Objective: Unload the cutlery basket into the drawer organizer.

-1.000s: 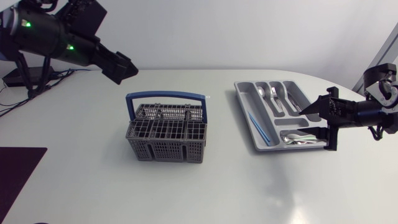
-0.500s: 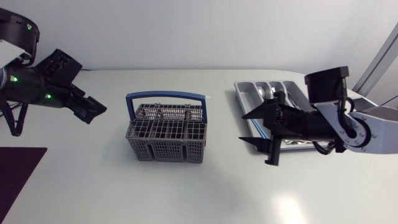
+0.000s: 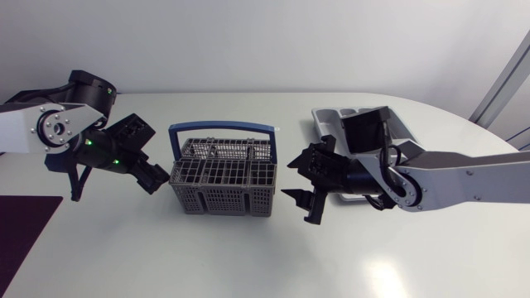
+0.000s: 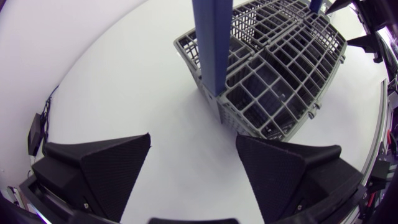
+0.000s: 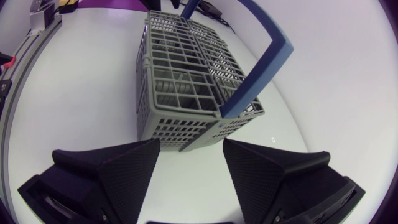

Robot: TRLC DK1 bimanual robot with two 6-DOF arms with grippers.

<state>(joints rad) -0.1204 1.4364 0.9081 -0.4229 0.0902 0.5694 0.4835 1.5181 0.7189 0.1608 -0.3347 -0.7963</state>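
Observation:
The grey cutlery basket (image 3: 221,180) with a blue handle (image 3: 221,129) stands mid-table. I see no cutlery sticking out of it. My left gripper (image 3: 160,180) is open just off its left end, empty. On the other side my right gripper (image 3: 304,187) is open a little off its right end, also empty. In the left wrist view the basket (image 4: 273,68) lies just ahead of the gripper (image 4: 193,162). The right wrist view has the basket (image 5: 186,81) ahead of that gripper (image 5: 189,165). The grey drawer organizer (image 3: 325,120) lies behind my right arm, mostly hidden.
A dark purple mat (image 3: 21,228) lies at the table's front left edge. The white tabletop in front of the basket is bare. My right arm stretches across the table's right half, over the organizer.
Both arms have swung in toward the basket. The right gripper left the organizer and moved left to the basket's right end. The left gripper dropped from the far left to its left end.

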